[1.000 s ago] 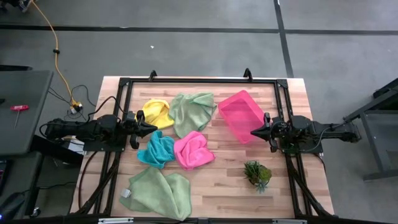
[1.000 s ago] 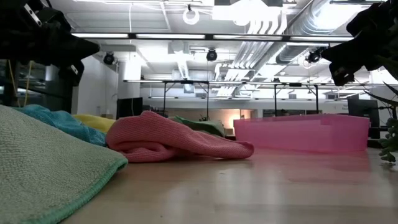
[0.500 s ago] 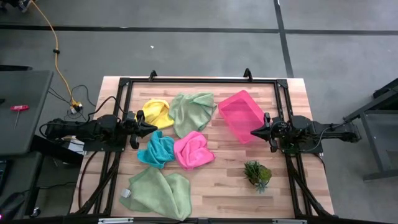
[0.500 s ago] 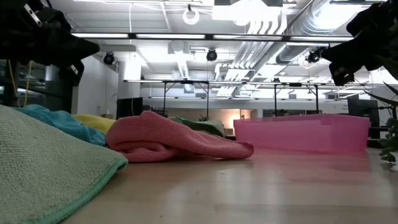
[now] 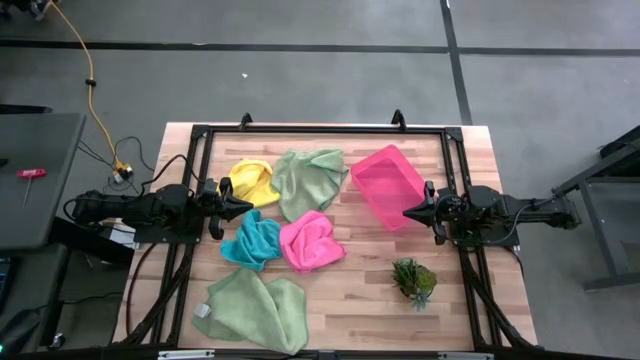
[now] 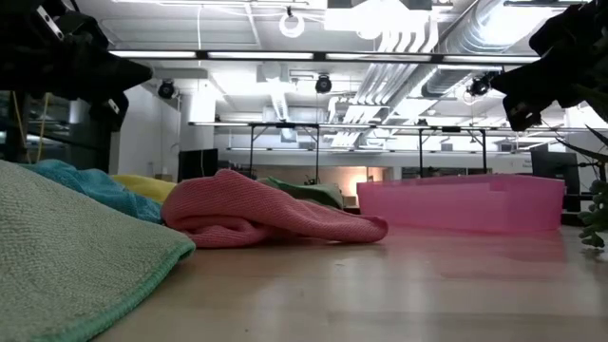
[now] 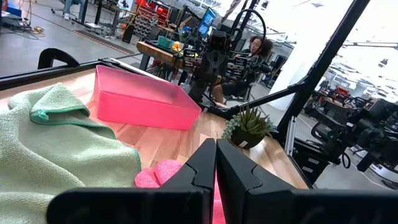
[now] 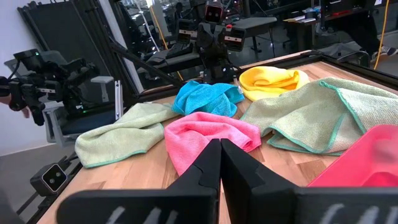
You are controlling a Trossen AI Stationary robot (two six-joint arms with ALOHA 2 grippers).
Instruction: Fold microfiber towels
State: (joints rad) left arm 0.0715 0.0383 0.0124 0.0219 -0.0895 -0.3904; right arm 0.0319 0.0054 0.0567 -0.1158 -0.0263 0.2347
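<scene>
Several microfiber towels lie crumpled on the wooden table: a yellow one (image 5: 252,181), a pale green one (image 5: 308,180) beside it, a teal one (image 5: 252,240), a hot pink one (image 5: 312,241) and a second pale green one (image 5: 254,308) near the front edge. My left gripper (image 5: 246,204) hovers shut at the table's left side, pointing level, above the gap between the yellow and teal towels. My right gripper (image 5: 409,212) hovers shut at the right side, over the pink tray's near corner. Neither touches anything.
A rigid pink tray (image 5: 388,185) stands at the back right. A small spiky green plant (image 5: 414,279) sits at the front right. A black frame (image 5: 325,131) runs around the table's edges. Bare wood lies between the pink towel and the plant.
</scene>
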